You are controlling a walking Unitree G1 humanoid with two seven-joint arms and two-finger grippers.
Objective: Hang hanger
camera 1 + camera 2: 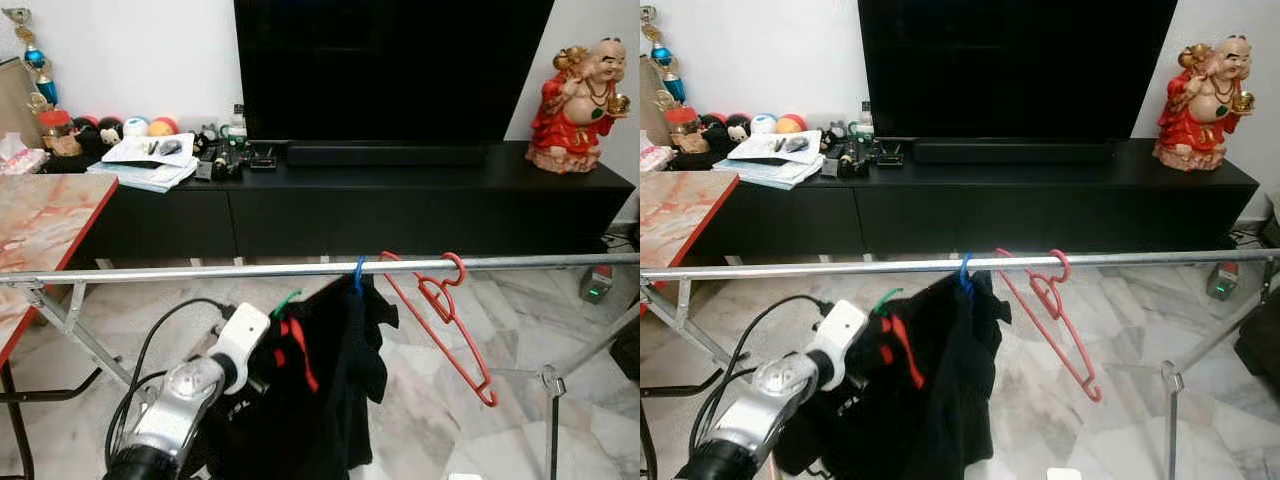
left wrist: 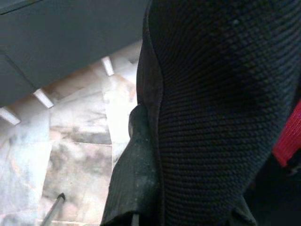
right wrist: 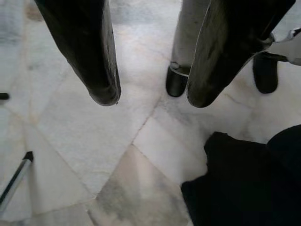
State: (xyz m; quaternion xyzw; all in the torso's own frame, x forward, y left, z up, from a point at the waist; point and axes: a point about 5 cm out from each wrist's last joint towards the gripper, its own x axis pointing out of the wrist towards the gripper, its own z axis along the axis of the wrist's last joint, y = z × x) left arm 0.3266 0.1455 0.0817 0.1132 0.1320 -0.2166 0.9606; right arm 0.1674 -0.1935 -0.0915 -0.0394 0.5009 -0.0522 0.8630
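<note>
a silver clothes rail (image 1: 200,271) runs across the room at about the robot's chest height, in front of a long black tv cabinet (image 1: 400,200) with a dark television (image 1: 390,70) on it. two hangers hook over the rail near its middle. a blue hanger (image 1: 358,275) carries a black garment (image 1: 330,370) that droops down toward the marble floor (image 1: 470,440). just to the right of it, an empty red hanger (image 1: 440,320) hangs tilted, its lower end swinging out to the right.

the left arm (image 1: 190,400) reaches up from below, its white wrist at a second black garment with red trim, where a green hanger hook (image 1: 287,300) pokes out just below the rail without touching it. in the left wrist view one black finger (image 2: 134,179) lies right against the knit cloth; i cannot tell whether the left gripper is open or gripping.

in the right wrist view the right gripper (image 3: 153,96) points down at the floor with its fingers spread apart and nothing between them, near a heap of black cloth.

a red laughing buddha statue (image 1: 578,105) stands on the cabinet's right end, and papers (image 1: 150,160) and small balls (image 1: 135,126) sit on the left end. a red-edged table (image 1: 40,230) stands at far left.
</note>
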